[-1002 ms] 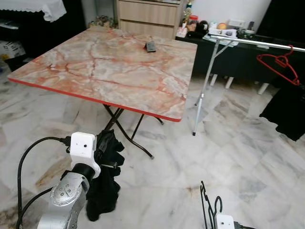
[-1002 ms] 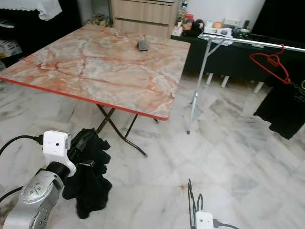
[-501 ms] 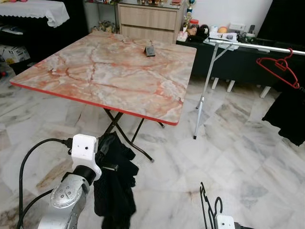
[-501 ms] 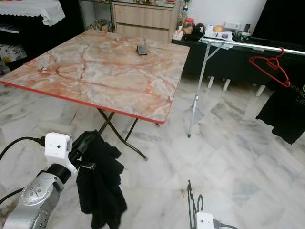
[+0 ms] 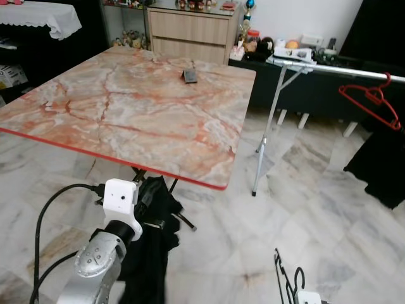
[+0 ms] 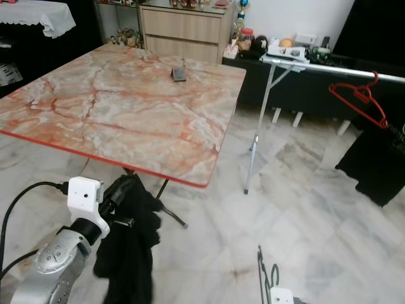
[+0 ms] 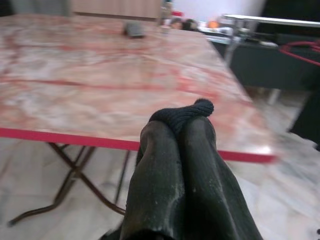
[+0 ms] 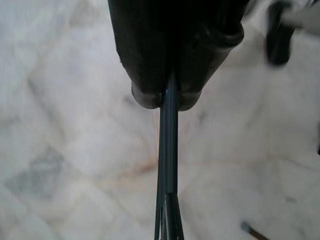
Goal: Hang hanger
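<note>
My left gripper (image 7: 179, 120) is shut on a black garment (image 5: 149, 253), low at the left near the table's front edge. The cloth pokes out between the fingertips and hangs down below the wrist. Low at the right, my right gripper (image 8: 163, 98) is shut on a thin black wire hanger (image 8: 168, 165), whose hook (image 5: 288, 285) rises at the bottom of the head view. A metal clothes rail (image 5: 354, 66) runs along the far right. A red hanger (image 5: 373, 101) hangs from it, with a black garment (image 5: 383, 161) hanging beside the red hanger.
A folding table with a marble-pattern top and red edge (image 5: 126, 101) stands ahead on the left, a small dark object (image 5: 190, 76) on it. The rail's stand leg (image 5: 266, 139) is beside the table. A wooden dresser (image 5: 190, 31) and low dark shelf stand behind. Marble floor lies open at the right.
The view has shifted, and the table and rail are a little nearer. The black garment in my left gripper was bunched up and now hangs down longer.
</note>
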`<state>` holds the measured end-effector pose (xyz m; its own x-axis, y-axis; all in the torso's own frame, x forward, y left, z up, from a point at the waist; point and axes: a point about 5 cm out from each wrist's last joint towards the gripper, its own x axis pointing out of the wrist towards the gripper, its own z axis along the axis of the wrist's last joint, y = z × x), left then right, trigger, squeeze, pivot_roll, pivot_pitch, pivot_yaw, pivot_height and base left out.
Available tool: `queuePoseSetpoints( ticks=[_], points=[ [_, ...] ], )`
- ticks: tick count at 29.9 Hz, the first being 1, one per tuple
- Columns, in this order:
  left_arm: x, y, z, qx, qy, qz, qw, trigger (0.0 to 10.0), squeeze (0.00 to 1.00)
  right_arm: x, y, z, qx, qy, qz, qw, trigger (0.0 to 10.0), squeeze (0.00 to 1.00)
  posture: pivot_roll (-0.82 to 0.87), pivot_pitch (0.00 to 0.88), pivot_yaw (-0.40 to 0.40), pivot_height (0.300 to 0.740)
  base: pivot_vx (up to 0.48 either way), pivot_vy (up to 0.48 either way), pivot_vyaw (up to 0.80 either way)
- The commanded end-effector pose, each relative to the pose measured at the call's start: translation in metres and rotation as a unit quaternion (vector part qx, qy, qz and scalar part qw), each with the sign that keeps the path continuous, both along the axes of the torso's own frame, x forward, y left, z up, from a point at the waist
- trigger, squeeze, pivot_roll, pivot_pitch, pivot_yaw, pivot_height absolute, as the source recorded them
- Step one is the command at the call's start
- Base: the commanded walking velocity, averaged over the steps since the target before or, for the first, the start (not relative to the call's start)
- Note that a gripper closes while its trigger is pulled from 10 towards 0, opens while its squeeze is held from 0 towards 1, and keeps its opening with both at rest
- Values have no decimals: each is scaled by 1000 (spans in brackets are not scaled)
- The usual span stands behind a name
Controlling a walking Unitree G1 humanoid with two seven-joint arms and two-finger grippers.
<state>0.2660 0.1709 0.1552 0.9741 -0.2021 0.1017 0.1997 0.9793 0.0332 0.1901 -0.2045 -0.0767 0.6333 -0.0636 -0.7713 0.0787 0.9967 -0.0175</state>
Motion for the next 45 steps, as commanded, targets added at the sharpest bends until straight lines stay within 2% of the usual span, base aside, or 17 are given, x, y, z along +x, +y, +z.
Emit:
queuePoseSetpoints(
  ticks=[1,4,8,9,10,11,12,14,16,20,21,30,34,36,42,44,45],
  points=[
    [1,5,12,-2,-24,5,1000,10000,0,-1,8,-2,9,3,7,1000,10000,0,191,74,-53,740,382,0,0],
    [5,11,19,6,-36,10,999,10000,0,-1,8,-2,9,4,8,1000,10000,0,193,74,-56,740,386,0,0],
    [23,20,40,22,-68,6,997,10000,0,0,8,-1,9,3,8,1000,10000,0,197,71,-56,740,408,0,0],
    [40,25,61,39,-97,3,995,10000,0,1,8,-1,10,2,6,1000,10000,0,198,68,-54,740,424,0,0],
    [40,25,61,39,-97,3,995,10000,0,1,8,-1,10,2,6,1000,10000,0,198,68,-54,740,424,0,0],
    [51,28,78,46,-119,2,992,10000,0,1,9,-1,10,1,4,1000,10000,0,201,64,-53,740,428,0,0],
    [51,28,78,46,-119,2,992,10000,0,1,9,-1,10,1,4,1000,10000,0,201,64,-53,740,428,0,0],
    [66,27,105,56,-154,-5,986,10000,0,2,9,-1,10,0,4,1000,10000,0,203,61,-52,740,429,0,0],
    [87,24,137,68,-185,-1,980,10000,0,3,9,0,10,0,3,1000,10000,0,208,57,-52,740,428,0,0],
    [99,18,154,73,-196,-7,978,10000,0,3,9,0,10,0,4,1000,10000,0,205,53,-51,740,428,0,0],
    [109,9,167,75,-206,-15,976,10000,0,4,9,0,10,-1,1,1000,10000,0,202,50,-50,740,428,0,0],
    [125,-12,186,76,-228,-32,970,10000,0,4,7,1,6,-2,-1,1000,10000,0,200,45,-56,740,425,0,0],
    [123,-16,182,60,-234,-42,969,10000,0,4,7,1,6,-1,1,1000,10000,0,200,47,-59,740,413,0,0],
    [118,-17,171,45,-229,-55,971,10000,0,3,7,0,6,0,2,1000,10000,0,198,47,-59,740,0,0,0],
    [93,-21,105,38,-151,-114,981,10000,0,1,7,-1,7,3,3,1000,10000,0,197,50,-60,740,0,0,0],
    [75,-18,73,32,-108,-119,986,10000,0,1,7,-1,6,4,6,1000,10000,0,201,50,-60,740,0,0,0],
    [70,-17,65,30,-97,-118,988,10000,0,0,7,-1,6,5,6,1000,10000,0,201,49,-60,740,0,0,0]
  ],
)
